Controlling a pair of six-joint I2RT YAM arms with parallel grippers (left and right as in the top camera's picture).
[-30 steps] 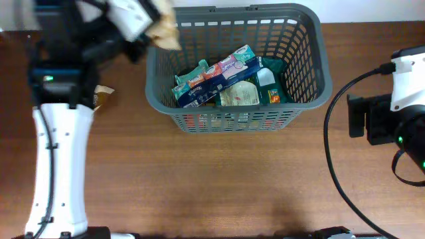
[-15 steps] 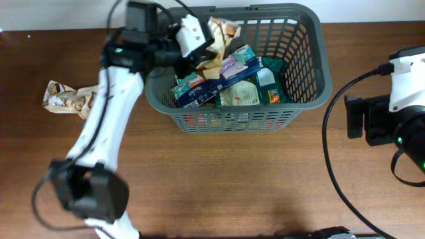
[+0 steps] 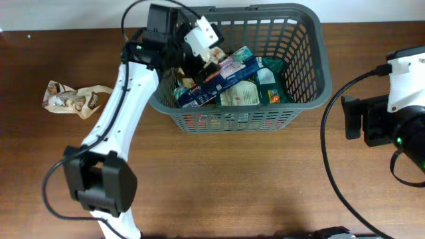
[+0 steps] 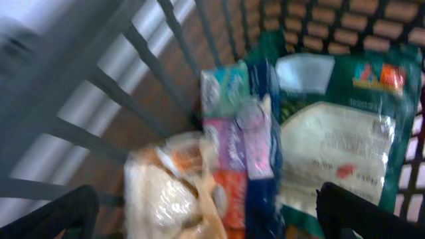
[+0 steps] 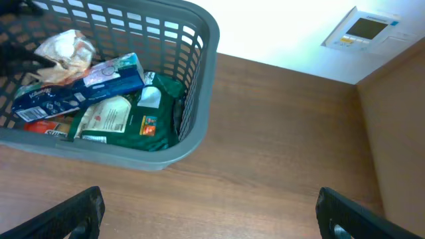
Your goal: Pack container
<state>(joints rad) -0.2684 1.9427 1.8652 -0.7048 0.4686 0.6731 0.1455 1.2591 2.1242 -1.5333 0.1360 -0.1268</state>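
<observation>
The dark grey container (image 3: 312, 53) stands at the back middle of the table. Inside lie a long blue packet (image 3: 222, 72) and a green packet (image 3: 255, 91). My left gripper (image 3: 199, 61) reaches into the container's left end and is open. A crumpled tan packet (image 4: 166, 199) lies below its spread fingers (image 4: 63, 216), touching neither, beside the blue packet (image 4: 262, 153). My right gripper (image 5: 216, 222) hangs open over bare wood to the right of the container (image 5: 199, 30). The right wrist view also shows the tan packet (image 5: 63, 48).
A brown-and-white snack packet (image 3: 70, 97) lies on the table far left of the container. A wall panel (image 5: 362, 30) shows beyond the table's back edge. The right arm's black cable (image 3: 332, 166) loops over the table at right.
My left arm swung right from the table's left side into the container with the tan packet, then opened. The packet now lies loose inside. The right arm has not moved.
</observation>
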